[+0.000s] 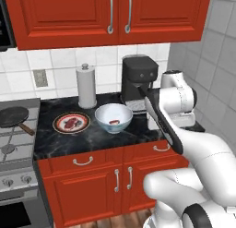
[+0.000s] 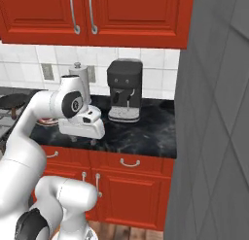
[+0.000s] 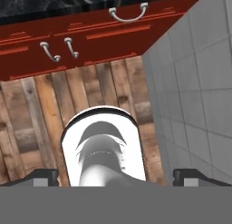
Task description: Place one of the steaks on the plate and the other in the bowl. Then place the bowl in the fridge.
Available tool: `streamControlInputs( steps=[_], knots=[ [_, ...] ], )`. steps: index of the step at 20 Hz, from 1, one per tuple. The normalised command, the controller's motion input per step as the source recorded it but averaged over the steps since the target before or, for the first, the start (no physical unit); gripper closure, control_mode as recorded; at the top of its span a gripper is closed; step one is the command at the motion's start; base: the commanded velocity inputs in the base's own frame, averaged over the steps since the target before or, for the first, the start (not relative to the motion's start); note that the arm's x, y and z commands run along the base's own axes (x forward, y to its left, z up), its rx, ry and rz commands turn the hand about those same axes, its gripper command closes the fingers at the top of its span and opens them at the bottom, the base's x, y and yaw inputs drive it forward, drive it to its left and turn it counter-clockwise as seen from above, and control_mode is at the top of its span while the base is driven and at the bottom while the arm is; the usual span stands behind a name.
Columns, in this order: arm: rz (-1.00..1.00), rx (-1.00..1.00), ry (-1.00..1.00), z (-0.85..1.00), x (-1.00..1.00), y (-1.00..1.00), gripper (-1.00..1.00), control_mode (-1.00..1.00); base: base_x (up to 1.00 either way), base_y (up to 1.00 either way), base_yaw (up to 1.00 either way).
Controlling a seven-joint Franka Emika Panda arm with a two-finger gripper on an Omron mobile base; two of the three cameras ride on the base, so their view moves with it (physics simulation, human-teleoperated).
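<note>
While claw [image 3: 116, 177] wide open and empty, marbled red steak [image 1: 115, 121] in glossy pale bowl [image 1: 103, 112].

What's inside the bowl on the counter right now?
One steak, a small dark red chunk, lies in the bowl, seen from the left base view. The near wall hides part of the bowl's floor, so anything there cannot be seen.

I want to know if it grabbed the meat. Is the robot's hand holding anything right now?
No, nothing is held. The gripper is wide open, facing the wooden floor. One steak lies on the plate, the other in the bowl.
</note>
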Motion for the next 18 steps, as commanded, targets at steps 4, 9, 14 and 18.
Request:
streamControlInputs(
  steps=[4, 9, 14, 18],
  knots=[
    [0.0, 0.0, 0.0, 0.0, 0.0, 0.0, -1.0, 1.0, 0.62, 0.35, 0.0],
    [0.0, 0.0, 0.0, 0.0, 0.0, 0.0, -1.0, 1.0, 0.13, 0.5, -0.05],
    [0.0, 0.0, 0.0, 0.0, 0.0, 0.0, -1.0, 1.0, 0.3, 0.2, 0.0],
    [0.0, 0.0, 0.0, 0.0, 0.0, 0.0, -1.0, 1.0, 0.5, 0.23, 0.0]
  ],
)
